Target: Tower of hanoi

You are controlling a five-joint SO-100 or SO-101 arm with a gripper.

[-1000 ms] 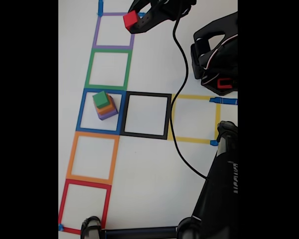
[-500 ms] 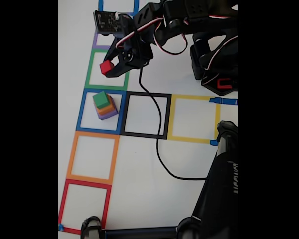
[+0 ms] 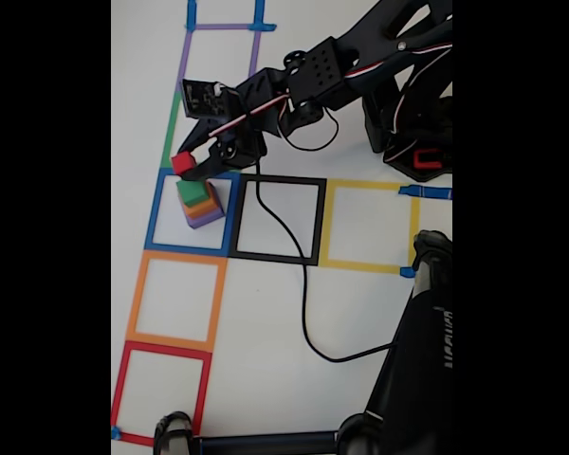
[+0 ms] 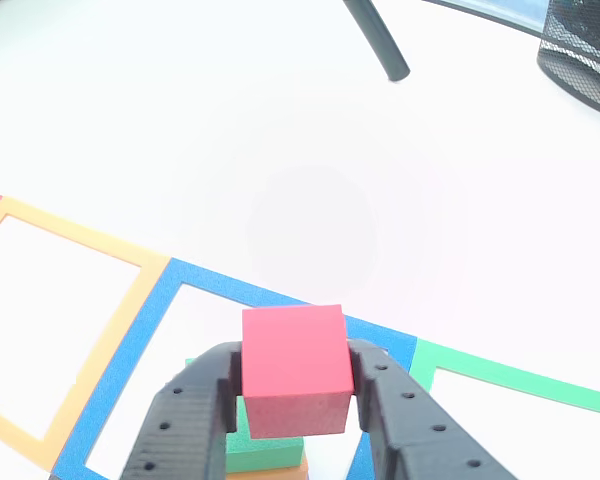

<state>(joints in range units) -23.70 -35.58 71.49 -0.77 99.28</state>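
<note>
Green cube (image 4: 265,448) mostly behind red cube (image 4: 296,370)

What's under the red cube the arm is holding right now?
The red cube, gripped between the jaws, hangs over the green cube, which tops the orange cube and purple cube inside the blue tape square. In the other view, the red cube hides most of the stack.

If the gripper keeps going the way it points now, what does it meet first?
Probably the small green cube topping the stack, right under the small red cube that the gripper holds; the gap is unclear.
</note>
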